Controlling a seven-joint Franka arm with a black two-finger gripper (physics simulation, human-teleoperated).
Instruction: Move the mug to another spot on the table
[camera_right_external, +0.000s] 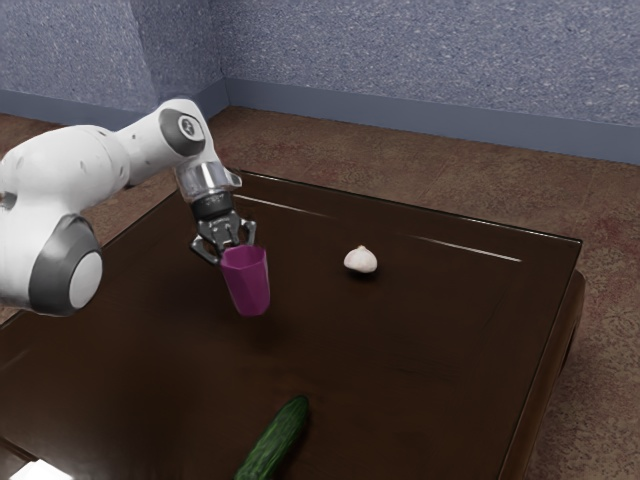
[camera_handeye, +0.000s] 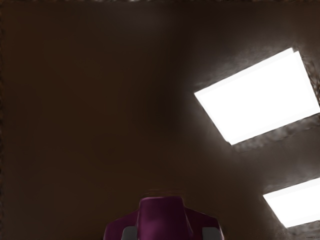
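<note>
A purple mug (camera_right_external: 247, 281) hangs tilted over the dark wooden table (camera_right_external: 430, 340), left of the middle in the exterior view. My black gripper (camera_right_external: 228, 248) comes down from the upper left and is shut on the mug's rim. In the wrist view the mug (camera_handeye: 161, 219) is the blurred purple shape just under my hand, with grey fingertips (camera_handeye: 129, 233) on either side of it. I cannot tell whether the mug's base touches the tabletop.
A white garlic bulb (camera_right_external: 361, 260) lies on the table to the exterior view's right of the mug. A green cucumber (camera_right_external: 275, 440) lies near the front edge. The glossy tabletop (camera_handeye: 90, 110) reflects bright ceiling panels (camera_handeye: 257, 95).
</note>
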